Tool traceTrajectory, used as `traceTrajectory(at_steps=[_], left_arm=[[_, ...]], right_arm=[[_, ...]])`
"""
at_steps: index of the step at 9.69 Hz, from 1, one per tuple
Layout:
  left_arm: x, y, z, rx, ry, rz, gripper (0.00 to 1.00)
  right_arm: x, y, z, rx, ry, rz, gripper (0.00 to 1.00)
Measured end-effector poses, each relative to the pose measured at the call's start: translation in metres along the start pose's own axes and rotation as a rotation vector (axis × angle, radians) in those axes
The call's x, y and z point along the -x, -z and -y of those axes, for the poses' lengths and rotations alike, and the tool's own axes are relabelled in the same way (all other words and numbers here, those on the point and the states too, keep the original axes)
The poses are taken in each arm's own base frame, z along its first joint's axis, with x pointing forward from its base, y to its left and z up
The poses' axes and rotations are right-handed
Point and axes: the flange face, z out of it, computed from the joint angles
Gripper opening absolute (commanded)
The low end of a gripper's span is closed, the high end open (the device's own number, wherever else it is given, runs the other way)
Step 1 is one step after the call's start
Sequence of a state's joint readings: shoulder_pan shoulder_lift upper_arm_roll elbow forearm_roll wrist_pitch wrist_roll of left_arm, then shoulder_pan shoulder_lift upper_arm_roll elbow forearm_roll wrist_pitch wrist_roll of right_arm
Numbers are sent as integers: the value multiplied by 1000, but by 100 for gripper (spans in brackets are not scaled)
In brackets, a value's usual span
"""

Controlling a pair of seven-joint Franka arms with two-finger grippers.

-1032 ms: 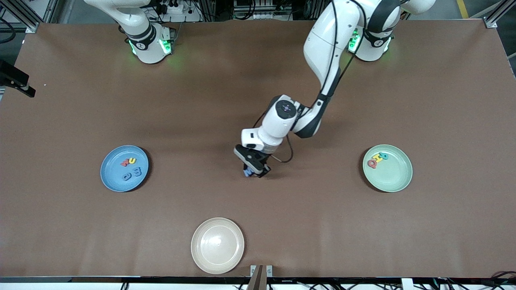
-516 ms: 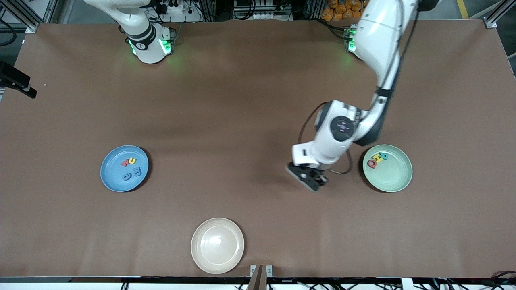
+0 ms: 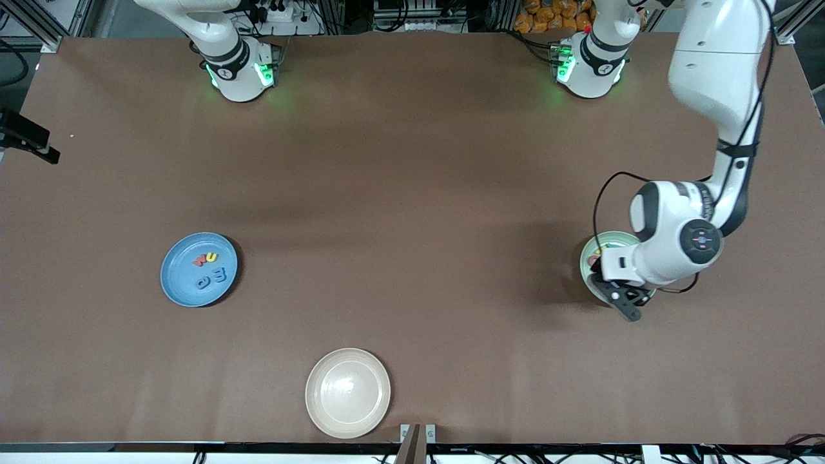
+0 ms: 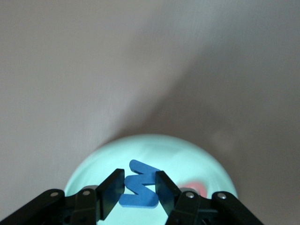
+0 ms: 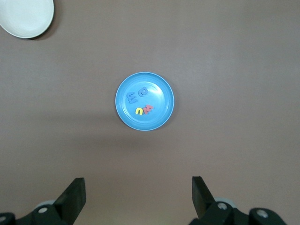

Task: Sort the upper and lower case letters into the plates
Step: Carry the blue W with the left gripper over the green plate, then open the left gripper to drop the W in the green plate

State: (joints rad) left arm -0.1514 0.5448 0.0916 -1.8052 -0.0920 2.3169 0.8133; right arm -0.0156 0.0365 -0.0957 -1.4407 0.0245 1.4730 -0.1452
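My left gripper (image 3: pixel 625 307) is shut on a small blue letter (image 4: pixel 140 196) and holds it over the pale green plate (image 3: pixel 587 263), which the arm mostly hides in the front view. In the left wrist view the green plate (image 4: pixel 187 159) lies under the jaws, with a red letter (image 4: pixel 197 188) on it. The sky blue plate (image 3: pixel 177 274) lies toward the right arm's end and holds several letters, among them a red one (image 3: pixel 203 260) and a yellow one (image 3: pixel 213 257). My right gripper (image 5: pixel 136 187) is open and empty, high over the sky blue plate (image 5: pixel 159 89).
A cream-white plate (image 3: pixel 348 412) lies near the table's front edge, nearer the front camera than both other plates; it also shows in the right wrist view (image 5: pixel 23 16). The right arm is moving slowly, its fingers at the left edge of the front view.
My left arm has swung from the middle of the table toward its own end, carrying the blue letter, and is now over the green plate. The right arm has moved only slightly.
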Motion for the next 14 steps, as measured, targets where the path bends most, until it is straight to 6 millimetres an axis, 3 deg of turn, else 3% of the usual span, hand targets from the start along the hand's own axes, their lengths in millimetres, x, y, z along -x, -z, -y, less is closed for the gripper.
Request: traceTrajectory(at_steps=[2,4,5,7,9,11,14], left_arm=[[28,-5,6,43,36,37,0],[42,-25,6,72,53,65,48],[43,-28,6,75,54,68,99],[38,-24,6,68,50,59,100],[27,-4,17,34,103,27,100],[9,24,24,18,313,6,100],[-26,36,10,12,604,-13,100]], right_arm=[[-13,-9,-2,4,-2,11,100],[-17,-10,-2,6,-2,6,100],[-18,-9,-2,8,-2,-2,100],[-18,-10,-2,8,-1,-4,100],[-18,-10,-2,8,-1,-3,100],[-18,-12,-1,7,0,1,100],[-12,-12,-1,5,-1,6,100]])
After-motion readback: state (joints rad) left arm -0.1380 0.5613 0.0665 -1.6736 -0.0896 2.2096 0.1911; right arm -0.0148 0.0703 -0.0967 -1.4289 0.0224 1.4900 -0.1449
